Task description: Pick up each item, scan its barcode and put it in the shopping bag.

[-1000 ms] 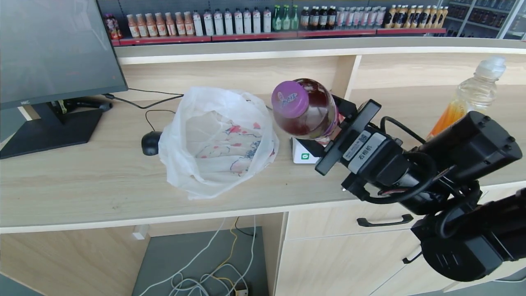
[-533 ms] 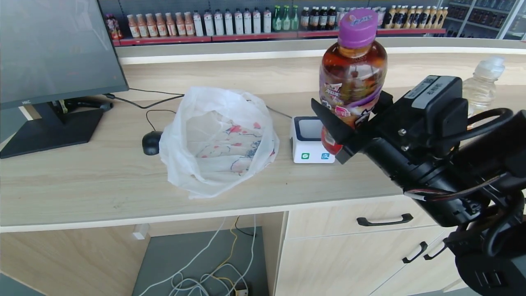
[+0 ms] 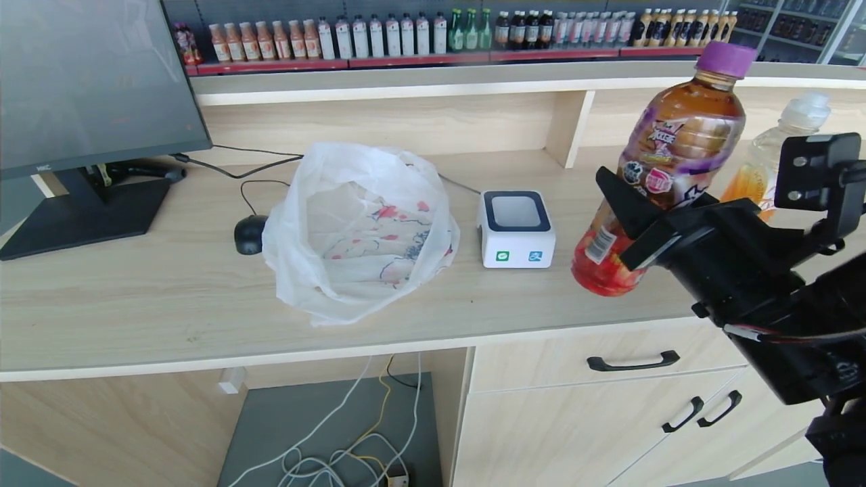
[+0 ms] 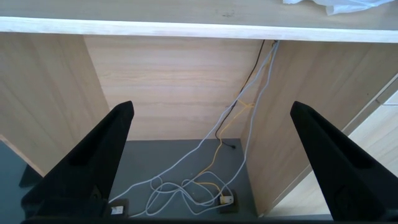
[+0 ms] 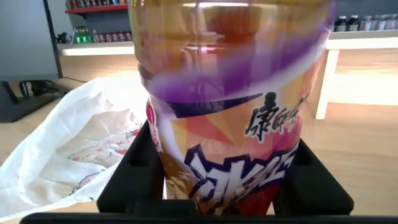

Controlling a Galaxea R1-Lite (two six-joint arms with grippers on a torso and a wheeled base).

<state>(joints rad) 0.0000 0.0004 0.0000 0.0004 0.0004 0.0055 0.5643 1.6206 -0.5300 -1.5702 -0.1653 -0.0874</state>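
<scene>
Left hand [image 4: 211,106] is parked low, fingers spread wide, facing the cables [image 4: 205,180] under the counter [image 3: 169,297]. The shopping bag [image 3: 358,230] sits open just left of the scanner [image 3: 515,228], same as before. Big change: the purple-capped bottle [image 3: 666,155], clamped in the right hand [image 3: 646,216], has swung off the scanner and now leans well right of it, away from the bag. I'd guess a re-aim. Can't tell if the barcode got read. Another bottle [image 3: 788,145] is half hidden behind the arm.
</scene>
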